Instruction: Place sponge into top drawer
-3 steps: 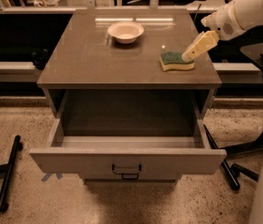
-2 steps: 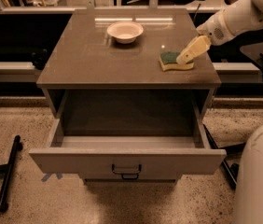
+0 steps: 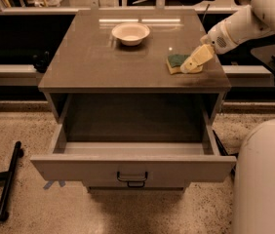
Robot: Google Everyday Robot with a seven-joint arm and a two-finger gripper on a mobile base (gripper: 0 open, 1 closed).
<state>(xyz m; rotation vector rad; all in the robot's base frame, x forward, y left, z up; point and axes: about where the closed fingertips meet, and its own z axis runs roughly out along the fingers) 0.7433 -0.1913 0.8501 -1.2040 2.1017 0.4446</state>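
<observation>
The sponge (image 3: 176, 62), dark green on top with a pale yellow body, lies on the cabinet top near its right front corner. My gripper (image 3: 194, 64) comes in from the right on a white arm and sits right at the sponge's right side, touching or just above it. The top drawer (image 3: 132, 167) is pulled wide open below the countertop, with a dark handle (image 3: 131, 178) at the centre of its front panel. Its inside looks empty.
A white bowl (image 3: 130, 33) stands at the back middle of the cabinet top (image 3: 103, 62). My white base (image 3: 264, 179) fills the lower right. A black bar (image 3: 8, 179) lies on the speckled floor at left. Dark shelving runs behind the cabinet.
My gripper has lowered and shifted slightly left onto the sponge's right side. My white base now fills more of the lower right. The sponge and drawer have not moved.
</observation>
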